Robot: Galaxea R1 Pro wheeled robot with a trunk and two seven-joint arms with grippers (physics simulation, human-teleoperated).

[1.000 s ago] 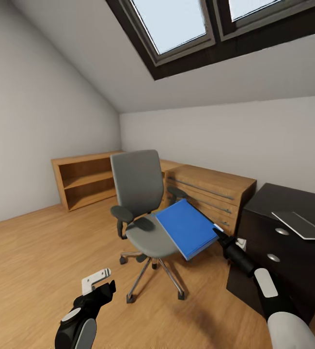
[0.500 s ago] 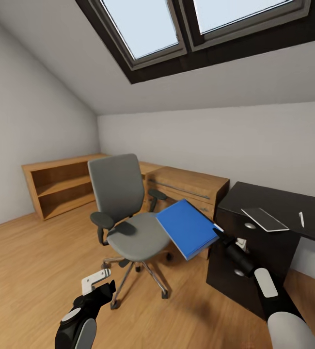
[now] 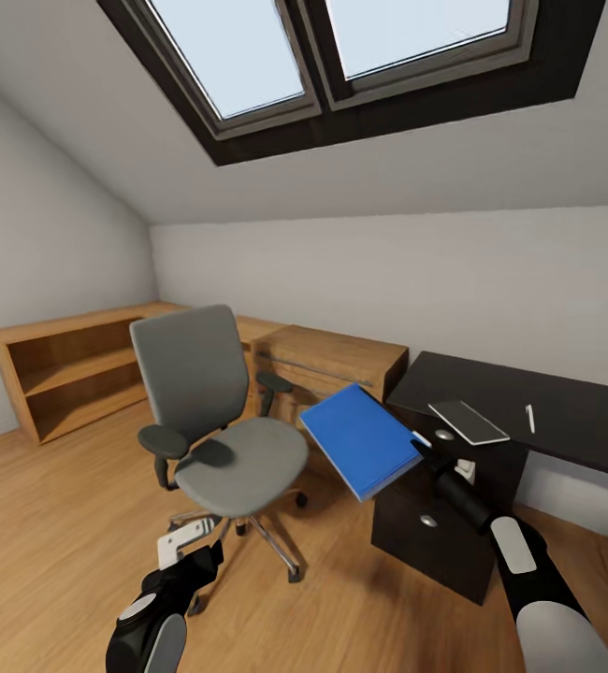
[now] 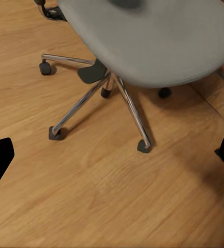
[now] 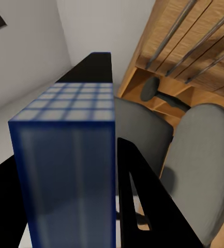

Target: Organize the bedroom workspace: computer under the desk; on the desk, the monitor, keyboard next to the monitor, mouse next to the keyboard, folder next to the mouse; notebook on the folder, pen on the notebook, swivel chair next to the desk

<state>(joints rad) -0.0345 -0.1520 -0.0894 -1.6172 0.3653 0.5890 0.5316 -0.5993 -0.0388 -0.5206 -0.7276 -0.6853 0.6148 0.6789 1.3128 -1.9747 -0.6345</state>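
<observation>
Right hand [image 3: 423,452] pinching folder [image 3: 362,439] at corner edge; folder airborne beyond fingertips, tilted, between swivel chair [image 3: 215,430] and bench [image 3: 566,411]. Judged light, stiff, slick; cantilevered hold risks pivot. Left hand [image 3: 184,545] spread, empty.

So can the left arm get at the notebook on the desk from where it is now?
Probably not: the left gripper hangs low by the swivel chair, and the notebook lies across on the desk, beyond the held folder.

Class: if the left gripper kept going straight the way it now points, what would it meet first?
Probably the wood floor, just short of the swivel chair and its chrome base. The left gripper is open; depth is uncertain.
</observation>
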